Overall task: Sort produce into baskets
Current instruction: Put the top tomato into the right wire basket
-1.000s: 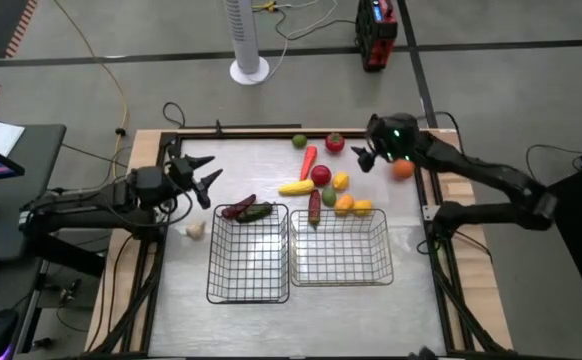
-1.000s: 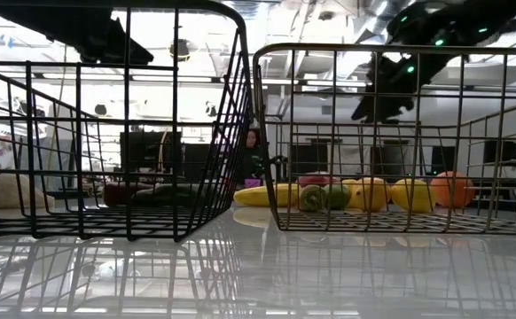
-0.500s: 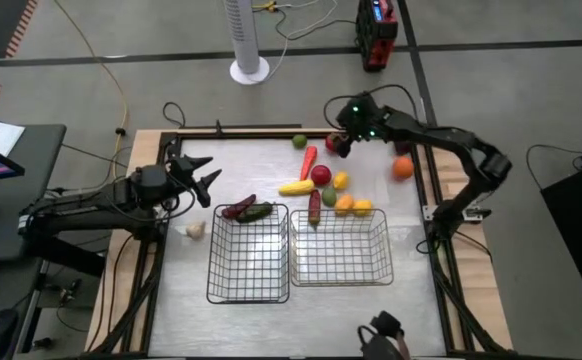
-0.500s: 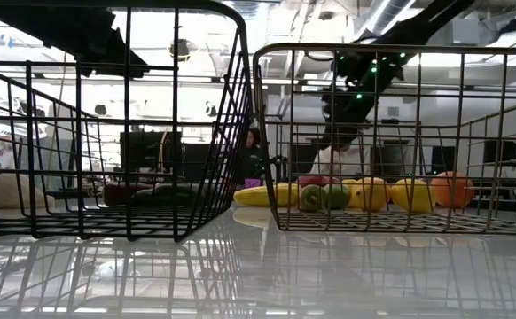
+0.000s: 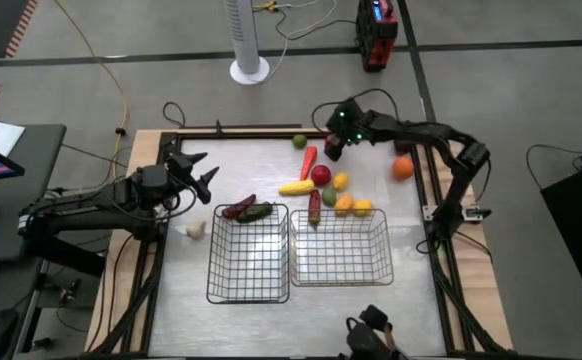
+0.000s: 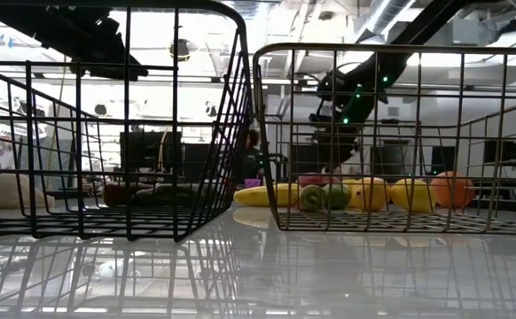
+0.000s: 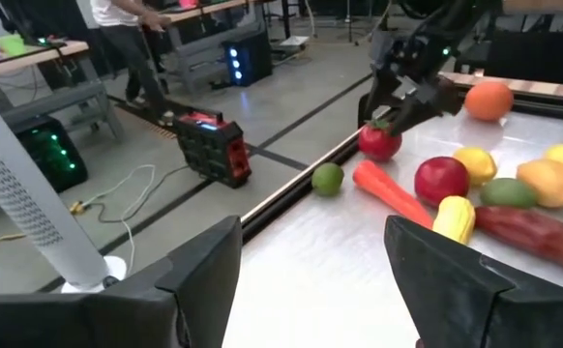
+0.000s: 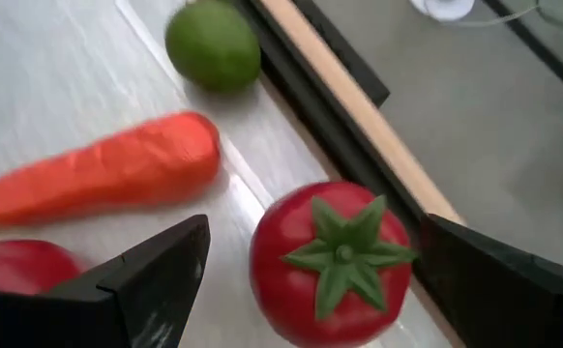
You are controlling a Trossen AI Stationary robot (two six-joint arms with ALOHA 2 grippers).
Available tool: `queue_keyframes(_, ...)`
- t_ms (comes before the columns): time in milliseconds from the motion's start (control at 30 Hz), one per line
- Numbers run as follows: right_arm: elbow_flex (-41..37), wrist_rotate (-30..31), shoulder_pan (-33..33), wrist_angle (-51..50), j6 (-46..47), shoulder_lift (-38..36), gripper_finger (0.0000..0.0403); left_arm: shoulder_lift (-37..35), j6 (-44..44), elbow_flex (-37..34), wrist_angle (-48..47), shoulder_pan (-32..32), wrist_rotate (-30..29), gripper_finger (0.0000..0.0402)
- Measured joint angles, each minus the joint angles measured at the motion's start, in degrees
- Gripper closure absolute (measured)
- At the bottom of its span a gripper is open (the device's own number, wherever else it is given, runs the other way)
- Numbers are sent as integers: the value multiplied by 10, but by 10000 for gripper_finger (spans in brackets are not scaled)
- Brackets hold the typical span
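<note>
Pale tabletop (image 5: 171,280), wood rim, concrete floor beyond. My right gripper (image 5: 333,147) is at the far edge w/ fingers spread wide either side of the red tomato (image 8: 332,259), not touching it. Carrot (image 8: 98,181) and lime (image 8: 213,43) lie near it. Both baskets (image 5: 249,253) empty; rest of produce sits just beyond them. Left gripper (image 5: 199,172) hovers open, holding nothing.
</note>
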Motion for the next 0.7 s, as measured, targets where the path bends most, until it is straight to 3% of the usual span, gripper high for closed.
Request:
queue_keyframes(433,0,11,-2,-15,-9,43,6,0,18,0,-16,0,15,145)
queue_keyframes(700,0,12,0,-41,-14,37,61,0,26,0,-11,0,15,145)
